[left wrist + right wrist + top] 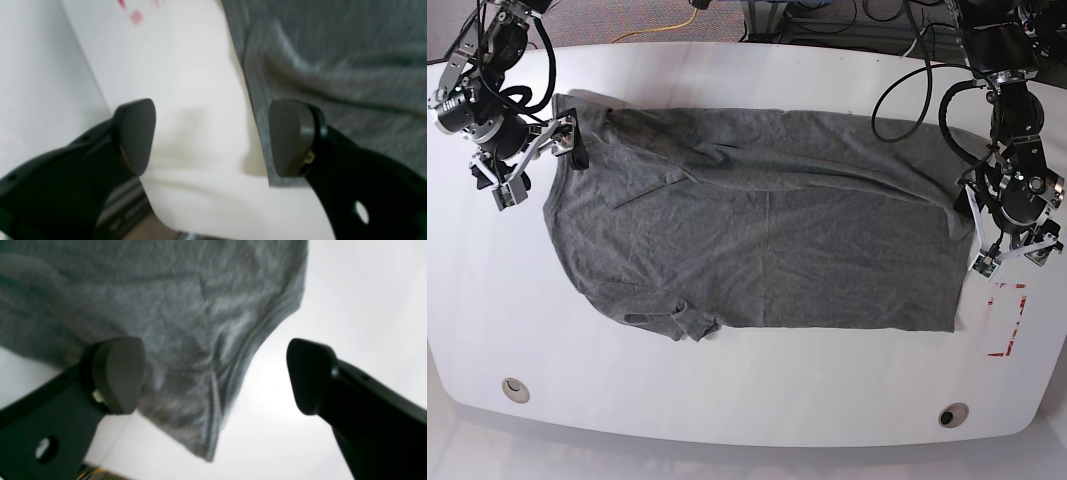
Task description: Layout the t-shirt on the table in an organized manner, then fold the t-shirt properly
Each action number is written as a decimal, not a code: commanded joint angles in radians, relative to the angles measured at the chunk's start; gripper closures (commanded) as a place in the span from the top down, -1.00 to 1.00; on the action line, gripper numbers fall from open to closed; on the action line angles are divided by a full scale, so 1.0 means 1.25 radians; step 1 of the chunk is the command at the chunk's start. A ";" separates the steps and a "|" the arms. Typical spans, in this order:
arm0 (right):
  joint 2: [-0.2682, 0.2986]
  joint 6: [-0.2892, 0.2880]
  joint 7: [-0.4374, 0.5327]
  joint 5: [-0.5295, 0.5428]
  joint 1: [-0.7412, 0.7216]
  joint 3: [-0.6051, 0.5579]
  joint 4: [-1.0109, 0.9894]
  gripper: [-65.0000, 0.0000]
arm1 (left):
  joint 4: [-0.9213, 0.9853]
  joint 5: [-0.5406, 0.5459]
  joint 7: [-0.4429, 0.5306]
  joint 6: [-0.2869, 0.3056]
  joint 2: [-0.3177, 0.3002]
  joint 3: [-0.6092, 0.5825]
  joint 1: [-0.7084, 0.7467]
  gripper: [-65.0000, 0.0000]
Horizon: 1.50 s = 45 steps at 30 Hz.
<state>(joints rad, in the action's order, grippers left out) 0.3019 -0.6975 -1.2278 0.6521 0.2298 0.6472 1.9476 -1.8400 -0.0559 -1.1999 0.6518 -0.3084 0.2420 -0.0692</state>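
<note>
The grey t-shirt (757,240) lies spread across the white table (747,390), wrinkled, with one sleeve bunched at its near edge. My left gripper (1009,258) stands open at the shirt's right edge. In the left wrist view its fingers (135,136) are wide apart, one over bare table (193,83) and the other over the shirt's edge (333,66). My right gripper (542,172) is open at the shirt's far left corner. In the right wrist view a corner of the t-shirt (186,323) reaches into the gap of the right gripper (213,375), and neither pad presses on it.
A red tape rectangle (1009,320) marks the table just below my left gripper, also seen blurred as red tape (135,15). Two round cable holes (515,388) (952,415) sit near the front edge. Cables hang behind the table's far edge.
</note>
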 commanded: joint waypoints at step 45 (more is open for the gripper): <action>-0.116 0.000 0.270 -0.249 0.095 -0.013 -0.179 0.96 | 0.017 -0.001 0.353 0.001 0.019 0.142 0.158 0.17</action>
<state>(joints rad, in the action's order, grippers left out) 0.1429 -0.6994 -0.8837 0.3435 0.3496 0.6273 1.7172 -1.8023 -0.0647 -0.7723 0.6559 -0.2588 0.4187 0.1276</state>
